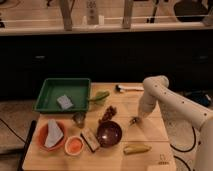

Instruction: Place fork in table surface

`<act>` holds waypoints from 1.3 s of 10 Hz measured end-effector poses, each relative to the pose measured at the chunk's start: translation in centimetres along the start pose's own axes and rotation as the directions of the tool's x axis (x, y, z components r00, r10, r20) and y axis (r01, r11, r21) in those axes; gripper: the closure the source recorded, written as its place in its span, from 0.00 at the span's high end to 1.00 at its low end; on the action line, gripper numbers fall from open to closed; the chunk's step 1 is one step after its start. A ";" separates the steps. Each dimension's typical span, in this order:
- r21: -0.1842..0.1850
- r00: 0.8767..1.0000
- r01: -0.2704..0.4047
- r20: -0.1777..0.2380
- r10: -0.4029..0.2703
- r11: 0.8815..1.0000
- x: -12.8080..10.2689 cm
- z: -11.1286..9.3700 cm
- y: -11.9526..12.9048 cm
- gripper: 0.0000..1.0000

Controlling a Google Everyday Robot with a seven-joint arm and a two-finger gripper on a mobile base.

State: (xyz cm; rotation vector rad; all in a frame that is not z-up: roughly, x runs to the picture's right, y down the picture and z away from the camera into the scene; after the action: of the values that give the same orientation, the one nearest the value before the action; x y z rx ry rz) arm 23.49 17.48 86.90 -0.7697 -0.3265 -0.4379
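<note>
My white arm comes in from the right and bends down over the pale wooden table surface (150, 132). My gripper (134, 120) points down, low over the tabletop, just right of the dark bowl (109, 133). A small slim dark piece shows at the gripper's tip and touches or nearly touches the wood. It looks like the fork (132, 122), but I cannot tell it apart from the gripper. No other fork lies on the table.
A green tray (50, 102) with a grey sponge sits back left. A white-handled utensil (129, 88) and a green item (100, 96) lie at the back. Near the bowl are red berries (107, 114), a brown bar (90, 139), a small orange cup (74, 145), an orange bowl holding a grey cloth (42, 140) and a yellow-green fruit (136, 148).
</note>
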 end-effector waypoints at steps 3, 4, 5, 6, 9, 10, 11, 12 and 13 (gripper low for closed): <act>-0.001 1.000 -0.007 0.012 0.007 1.000 0.1 0.1 0.1 0.49; 0.000 1.000 -0.007 0.013 0.007 1.000 0.0 0.1 0.1 0.60; 0.000 1.000 -0.007 0.014 0.007 1.000 0.0 0.1 0.1 0.68; 0.000 1.000 -0.007 0.014 0.007 1.000 0.0 0.1 0.1 0.77; -0.001 1.000 -0.004 0.000 0.004 1.000 -0.2 0.1 0.0 0.80; -0.002 1.000 -0.003 -0.003 0.003 1.000 -0.2 0.1 0.0 0.80; -0.001 1.000 -0.001 -0.006 0.001 1.000 -0.2 0.1 0.0 0.80; 0.004 1.000 0.000 -0.007 0.000 1.000 -0.3 0.0 -0.1 0.80; 0.009 1.000 0.003 -0.006 -0.003 1.000 -0.3 -0.1 -0.1 0.80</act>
State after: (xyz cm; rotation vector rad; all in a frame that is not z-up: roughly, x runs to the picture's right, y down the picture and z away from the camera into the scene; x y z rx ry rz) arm 23.19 17.46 86.77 -0.7594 -0.3240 -0.4411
